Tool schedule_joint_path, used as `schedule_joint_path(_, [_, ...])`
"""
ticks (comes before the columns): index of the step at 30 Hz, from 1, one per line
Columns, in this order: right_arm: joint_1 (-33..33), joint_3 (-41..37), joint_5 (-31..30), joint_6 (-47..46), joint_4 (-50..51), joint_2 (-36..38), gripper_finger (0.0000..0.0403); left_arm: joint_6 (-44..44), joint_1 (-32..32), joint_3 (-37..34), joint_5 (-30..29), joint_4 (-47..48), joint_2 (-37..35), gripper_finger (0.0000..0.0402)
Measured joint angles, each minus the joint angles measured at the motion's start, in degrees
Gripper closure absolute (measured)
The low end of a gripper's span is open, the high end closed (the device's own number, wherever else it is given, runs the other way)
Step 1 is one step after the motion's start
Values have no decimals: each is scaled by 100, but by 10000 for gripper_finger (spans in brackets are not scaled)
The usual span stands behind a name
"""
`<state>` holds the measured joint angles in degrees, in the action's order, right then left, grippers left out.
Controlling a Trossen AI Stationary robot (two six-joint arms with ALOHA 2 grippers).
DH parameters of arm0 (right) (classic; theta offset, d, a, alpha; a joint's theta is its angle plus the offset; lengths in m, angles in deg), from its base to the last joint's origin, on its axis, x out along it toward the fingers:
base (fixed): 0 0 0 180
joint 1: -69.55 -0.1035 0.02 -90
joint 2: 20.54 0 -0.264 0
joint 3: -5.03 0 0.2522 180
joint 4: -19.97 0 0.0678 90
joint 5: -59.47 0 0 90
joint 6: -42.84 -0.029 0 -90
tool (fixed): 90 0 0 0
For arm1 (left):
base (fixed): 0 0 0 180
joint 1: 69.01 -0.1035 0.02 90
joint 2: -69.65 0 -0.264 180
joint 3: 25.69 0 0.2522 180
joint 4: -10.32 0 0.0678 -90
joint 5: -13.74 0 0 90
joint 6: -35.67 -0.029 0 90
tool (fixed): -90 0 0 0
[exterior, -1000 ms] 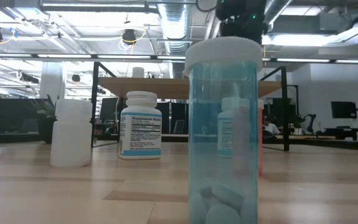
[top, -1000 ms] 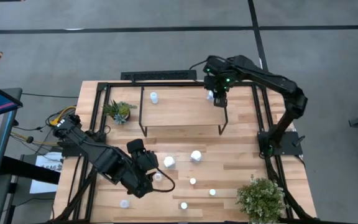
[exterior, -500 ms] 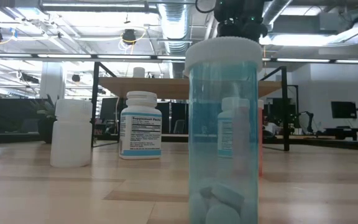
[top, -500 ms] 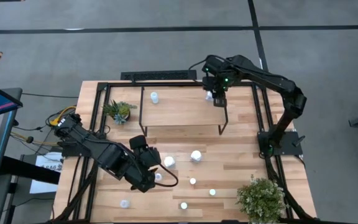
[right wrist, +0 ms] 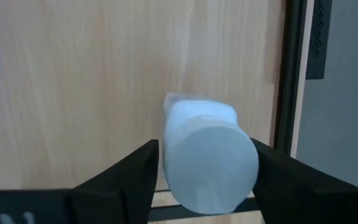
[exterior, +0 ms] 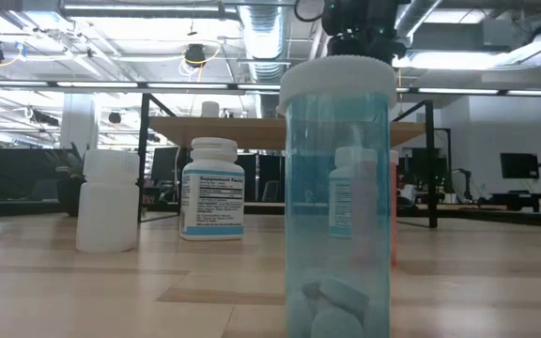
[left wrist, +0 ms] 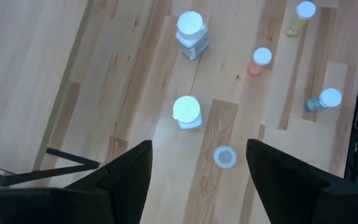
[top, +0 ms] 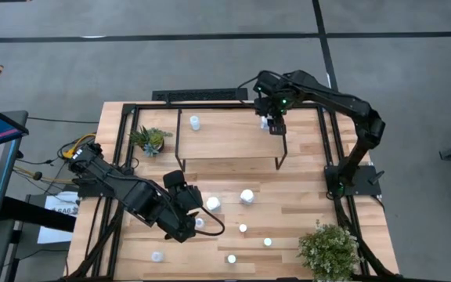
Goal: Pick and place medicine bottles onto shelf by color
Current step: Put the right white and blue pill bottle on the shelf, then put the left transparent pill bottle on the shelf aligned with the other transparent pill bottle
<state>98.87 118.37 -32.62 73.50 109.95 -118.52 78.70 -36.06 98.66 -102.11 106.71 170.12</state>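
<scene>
The light-wood shelf [top: 229,135] stands at the table's far middle, with one small bottle [top: 194,122] standing on its far left part. My right gripper [top: 272,123] is over the shelf's far right corner, open around a white bottle [right wrist: 209,155]. My left gripper [top: 195,218] is open above the near left table. Its fingers [left wrist: 126,177] stand apart over a small bottle seen end-on [left wrist: 225,157]. An all-white bottle [left wrist: 187,112], a labelled white bottle [left wrist: 191,34] and orange [left wrist: 260,60], yellow [left wrist: 300,15] and blue [left wrist: 324,101] bottles stand on the table beyond. My right gripper has the white bottle's cap end [right wrist: 173,155] loose between its two open fingers, which point down from above. The bottle stays upright, cap up. Whether its base rests on the shelf, I cannot tell.
Potted plants stand at the far left [top: 149,139] and the near right corner [top: 329,249]. Black frame rails [top: 135,117] run along the table's edges. In the low view a clear blue bottle [exterior: 336,197] stands close to the camera.
My left gripper has barely moved, staying open, and still hangs over the loose bottles.
</scene>
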Motion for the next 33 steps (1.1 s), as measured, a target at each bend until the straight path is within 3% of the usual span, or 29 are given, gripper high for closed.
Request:
schedule_joint_path(10, [-38,300,2,-20,6,7,148,-54,0,0,0,-4,0,155])
schedule_joint_path(16, [-226,1197,13,-127,372,9,148,-54,0,0,0,-4,0,155])
schedule_joint_path(22, [-562,2183,415,-1055,1408,72,148,10,0,0,0,-4,0,155])
schedule_joint_path(27, [-890,2182,1174,-1990,1383,669,148,69,4,0,387,32,0,155])
schedule_joint_path(33, [-1555,1554,1235,-3020,1390,1575,148,234,77,2,515,43,0,155])
